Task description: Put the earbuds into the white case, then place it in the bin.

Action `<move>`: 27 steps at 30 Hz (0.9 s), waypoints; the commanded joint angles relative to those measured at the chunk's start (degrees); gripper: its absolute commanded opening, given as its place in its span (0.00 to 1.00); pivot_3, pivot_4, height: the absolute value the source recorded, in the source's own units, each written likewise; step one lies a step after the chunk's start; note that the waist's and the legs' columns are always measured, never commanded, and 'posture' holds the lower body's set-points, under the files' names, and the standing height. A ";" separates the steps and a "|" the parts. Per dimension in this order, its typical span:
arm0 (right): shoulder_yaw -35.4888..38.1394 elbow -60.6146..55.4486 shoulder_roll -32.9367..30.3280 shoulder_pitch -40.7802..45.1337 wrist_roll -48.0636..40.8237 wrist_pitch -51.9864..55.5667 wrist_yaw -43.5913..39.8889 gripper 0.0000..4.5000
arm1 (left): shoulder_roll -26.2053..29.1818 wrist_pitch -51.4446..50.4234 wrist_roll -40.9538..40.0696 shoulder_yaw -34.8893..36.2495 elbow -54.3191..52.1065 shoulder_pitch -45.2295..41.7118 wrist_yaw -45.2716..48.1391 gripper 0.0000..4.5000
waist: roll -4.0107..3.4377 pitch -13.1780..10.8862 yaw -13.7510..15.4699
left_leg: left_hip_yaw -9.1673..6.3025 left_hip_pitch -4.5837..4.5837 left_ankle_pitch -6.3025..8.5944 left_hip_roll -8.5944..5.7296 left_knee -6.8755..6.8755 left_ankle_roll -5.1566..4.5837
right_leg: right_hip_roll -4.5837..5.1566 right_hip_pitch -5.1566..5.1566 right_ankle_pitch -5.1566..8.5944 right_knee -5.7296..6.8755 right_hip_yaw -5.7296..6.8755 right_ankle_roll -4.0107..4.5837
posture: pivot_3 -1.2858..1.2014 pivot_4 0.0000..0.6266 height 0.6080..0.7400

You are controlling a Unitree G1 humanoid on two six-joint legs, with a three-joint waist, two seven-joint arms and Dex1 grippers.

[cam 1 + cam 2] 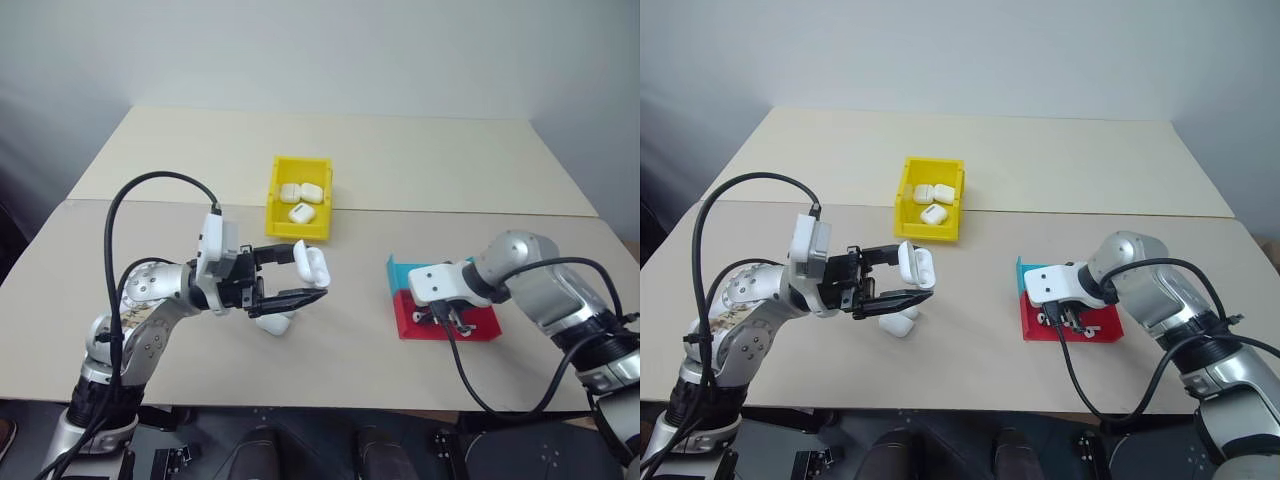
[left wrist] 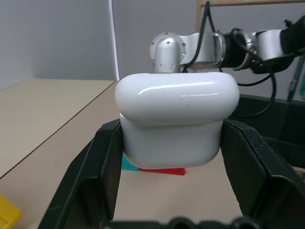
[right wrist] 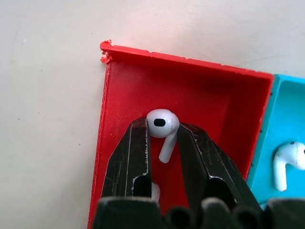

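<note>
Beige tabletop (image 1: 400, 170) is seen carrying the yellow bin (image 1: 277, 210), with three white cases inside. Near the bin, a white case (image 1: 311, 262) is clamped, lid open, by the left gripper (image 1: 308, 274). Well right of the bin, over the red tray (image 3: 200, 90), an earbud (image 3: 162, 125) is pinched by the right gripper (image 3: 164, 138).

white case (image 2: 176, 119) between fingers (image 2: 102, 176) (lid seemingly ajar)
</note>
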State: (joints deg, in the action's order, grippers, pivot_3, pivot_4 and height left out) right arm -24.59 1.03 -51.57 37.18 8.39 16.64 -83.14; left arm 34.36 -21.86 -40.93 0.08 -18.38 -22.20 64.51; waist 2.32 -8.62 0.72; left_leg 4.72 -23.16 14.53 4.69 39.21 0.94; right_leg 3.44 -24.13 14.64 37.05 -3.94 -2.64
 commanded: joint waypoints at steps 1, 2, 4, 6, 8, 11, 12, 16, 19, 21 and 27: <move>5.47 -5.07 -1.57 -2.52 -4.03 5.18 0.62 0.14 | -0.49 -0.13 -2.63 1.78 0.58 -1.98 1.54 0.62 | 0.00 0.00 -0.04 | 0.00 -0.01 0.00 0.00 0.00 0.00 | 0.00 -0.01 0.00 0.00 0.00 0.00 | 0.52 0.24 1.00; 7.30 -6.49 -1.66 -3.53 -5.60 7.24 0.98 0.14 | -0.83 -0.29 -3.00 1.94 0.89 -2.41 1.42 0.62 | 0.00 0.00 -0.04 | 0.00 -0.02 0.00 0.00 0.00 0.00 | 0.00 -0.02 0.00 0.00 0.00 0.00 | 0.52 0.24 1.00; 11.12 -9.23 -2.23 -6.10 -9.02 10.28 1.59 0.14 | -1.56 -0.62 -3.55 2.02 1.20 -3.16 1.02 0.62 | 0.00 0.00 -0.04 | -0.01 -0.06 0.00 0.00 0.00 0.00 | 0.00 -0.04 0.00 -0.01 0.00 0.00 | 0.52 0.24 1.00; 14.02 -11.18 -2.42 -8.09 -11.97 12.93 2.40 0.14 | -2.14 -0.99 -3.80 2.01 1.45 -3.76 0.85 0.62 | 0.00 0.00 -0.04 | -0.02 -0.06 0.00 0.00 0.00 0.00 | 0.00 -0.03 0.00 -0.02 0.00 0.00 | 0.52 0.24 1.00; 16.76 -12.96 -2.35 -9.84 -14.89 15.47 3.45 0.14 | -2.80 -1.55 -4.25 2.08 1.60 -4.35 0.65 0.62 | 0.00 0.00 -0.07 | -0.02 -0.03 0.00 0.00 0.00 0.00 | 0.00 0.00 0.00 -0.01 0.00 0.00 | 0.52 0.24 1.00; 20.30 -15.68 -2.51 -12.63 -18.24 17.55 5.07 0.14 | -4.01 -2.36 -4.73 1.80 0.98 -5.13 -0.27 0.62 | 0.00 0.00 -0.07 | -0.04 -0.02 0.00 0.00 0.00 0.00 | 0.00 0.00 0.00 0.01 0.00 0.00 | 0.52 0.24 1.00; 21.24 -16.21 -2.54 -13.24 -19.33 18.13 5.53 0.14 | -4.43 -2.63 -5.04 1.64 0.76 -5.43 -0.36 0.62 | 0.00 0.00 -0.11 | -0.04 -0.02 0.00 0.00 0.00 -0.01 | 0.00 0.00 0.00 0.01 0.00 0.00 | 0.52 0.24 1.00; 23.49 -17.37 -2.72 -13.88 -22.83 19.74 7.12 0.14 | -5.45 -2.53 -4.86 1.02 0.50 -6.27 -0.55 0.62 | 0.00 0.00 -0.20 | -0.04 -0.03 0.00 -0.01 0.00 -0.01 | 0.00 -0.01 0.00 0.00 -0.01 0.00 | 0.52 0.24 1.00; 25.60 -18.10 -2.14 -13.52 -26.03 20.45 8.19 0.14 | -6.46 -2.31 -4.76 0.65 -0.10 -6.17 -0.87 0.62 | 0.00 0.00 -0.15 | -0.04 -0.02 0.00 0.00 0.00 0.00 | -0.01 0.00 0.00 0.00 -0.01 0.00 | 0.52 0.24 1.00; 27.27 -18.37 -0.86 -12.71 -28.78 21.19 9.24 0.14 | -7.39 -2.20 -4.75 0.22 -0.49 -6.08 -1.29 0.62 | 0.01 0.00 -0.10 | -0.04 -0.03 0.00 -0.01 0.00 0.00 | 0.00 0.00 0.00 -0.01 -0.01 -0.01 | 0.52 0.24 1.00; 30.27 -17.75 1.78 -9.12 -35.98 24.15 12.40 0.14 | -8.44 -1.56 -4.25 -0.20 0.57 -7.18 -0.16 0.62 | 0.00 0.00 -0.14 | -0.06 -0.03 0.00 0.00 0.00 -0.01 | -0.01 0.00 0.00 0.00 -0.01 -0.01 | 0.52 0.24 1.00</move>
State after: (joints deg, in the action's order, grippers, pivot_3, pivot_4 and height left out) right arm 2.77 -15.60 -50.34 26.59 -24.39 39.63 -71.79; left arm 26.06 -24.33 -44.90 -0.43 -16.90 -27.93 63.79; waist 2.33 -8.62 0.58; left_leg 4.66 -23.19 14.54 4.69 39.20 0.93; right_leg 3.42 -24.12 14.63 37.04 -3.95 -2.64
